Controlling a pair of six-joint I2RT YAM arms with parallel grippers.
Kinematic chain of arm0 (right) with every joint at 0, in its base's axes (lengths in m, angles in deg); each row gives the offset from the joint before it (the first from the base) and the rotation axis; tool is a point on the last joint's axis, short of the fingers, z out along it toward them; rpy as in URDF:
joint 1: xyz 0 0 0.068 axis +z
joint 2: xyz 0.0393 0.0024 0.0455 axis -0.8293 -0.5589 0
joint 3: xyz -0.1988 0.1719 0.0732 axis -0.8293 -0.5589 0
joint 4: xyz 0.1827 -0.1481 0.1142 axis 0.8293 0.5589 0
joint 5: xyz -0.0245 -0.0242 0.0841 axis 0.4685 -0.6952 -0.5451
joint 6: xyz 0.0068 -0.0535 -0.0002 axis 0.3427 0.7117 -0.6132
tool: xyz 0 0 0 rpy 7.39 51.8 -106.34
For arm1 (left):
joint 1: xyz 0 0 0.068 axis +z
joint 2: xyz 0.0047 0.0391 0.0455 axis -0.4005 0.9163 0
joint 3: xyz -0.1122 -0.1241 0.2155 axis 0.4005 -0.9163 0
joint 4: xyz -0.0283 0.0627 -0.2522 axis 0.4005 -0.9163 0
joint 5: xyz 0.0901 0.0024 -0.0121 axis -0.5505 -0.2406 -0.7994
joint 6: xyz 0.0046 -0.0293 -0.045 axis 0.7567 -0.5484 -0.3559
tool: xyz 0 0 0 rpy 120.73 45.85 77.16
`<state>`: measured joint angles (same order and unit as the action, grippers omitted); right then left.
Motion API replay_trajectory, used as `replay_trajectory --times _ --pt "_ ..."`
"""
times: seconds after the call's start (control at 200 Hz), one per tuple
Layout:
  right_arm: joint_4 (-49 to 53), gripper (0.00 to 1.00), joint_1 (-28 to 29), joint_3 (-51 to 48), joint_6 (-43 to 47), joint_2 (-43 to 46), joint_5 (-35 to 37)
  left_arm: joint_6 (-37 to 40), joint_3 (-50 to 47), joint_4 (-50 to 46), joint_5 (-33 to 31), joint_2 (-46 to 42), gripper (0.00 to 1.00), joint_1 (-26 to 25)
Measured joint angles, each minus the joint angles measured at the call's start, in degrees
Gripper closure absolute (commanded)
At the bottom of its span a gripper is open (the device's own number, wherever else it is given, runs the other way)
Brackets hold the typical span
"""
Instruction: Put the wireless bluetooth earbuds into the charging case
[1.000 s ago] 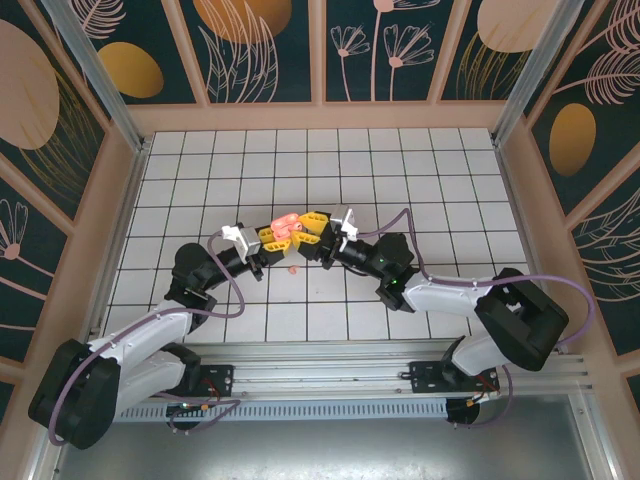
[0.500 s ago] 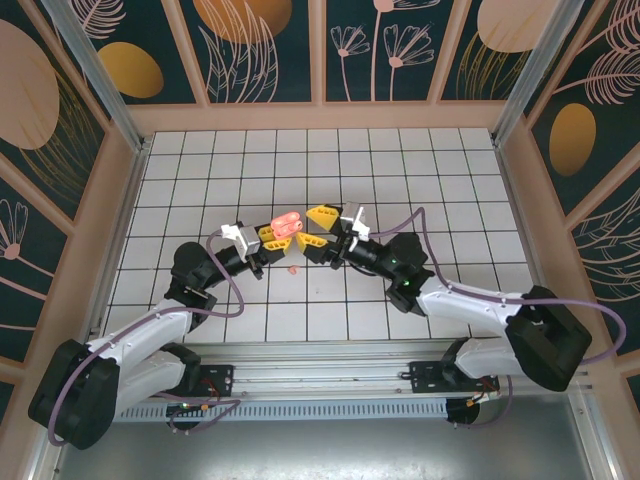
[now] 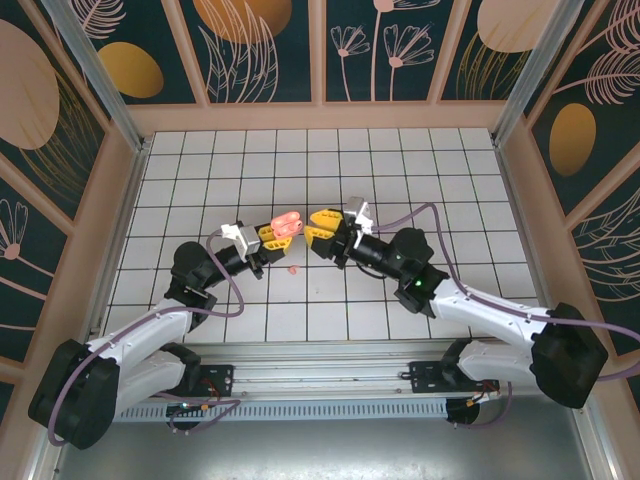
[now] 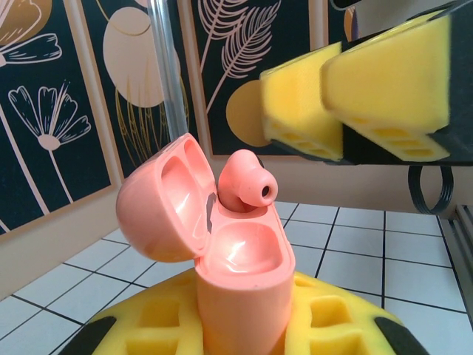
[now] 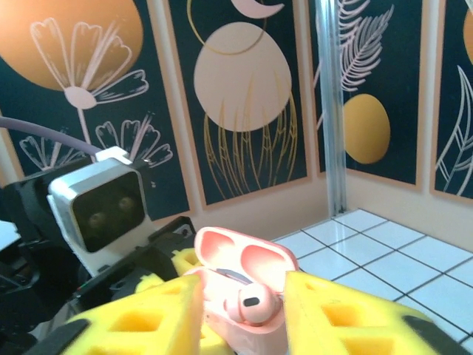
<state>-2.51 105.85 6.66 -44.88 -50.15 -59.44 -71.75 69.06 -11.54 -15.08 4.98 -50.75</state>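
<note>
Fingers (image 4: 148,325) of the left gripper (image 3: 274,234) stay clamped on the base of the pink charging case (image 4: 240,296), which stands upright with its lid tipped back and open. The change is on the other side. A second ago the right gripper (image 3: 322,223) was pressed in against the case, and half a second ago its jaws had spread. Now it has drawn back a little and sits just beside the case, apart from it. Its yellow fingers (image 5: 140,318) have narrowed again but keep a clear gap, with nothing between them. One pink earbud (image 4: 247,181) has been left in the case, in the far well as the left wrist sees it. Its tip pokes up above the rim, so it looks placed rather than pushed home, though from these angles I cannot tell whether it is fully seated. The nearer well is bare. A second pink earbud (image 3: 291,268) lies on the white tiled table (image 3: 400,170) just in front of the two grippers, untouched. So the release marks one bud delivered, and the loose one is probably next.
</note>
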Motion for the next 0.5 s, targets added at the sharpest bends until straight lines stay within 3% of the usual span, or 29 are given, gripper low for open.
replay_trajectory --times 0.5 --pt "0.5 0.57 -0.26 4.13 -0.11 -6.56 2.73 0.0 0.66 -0.76 -0.22 0.07 0.91 0.02"
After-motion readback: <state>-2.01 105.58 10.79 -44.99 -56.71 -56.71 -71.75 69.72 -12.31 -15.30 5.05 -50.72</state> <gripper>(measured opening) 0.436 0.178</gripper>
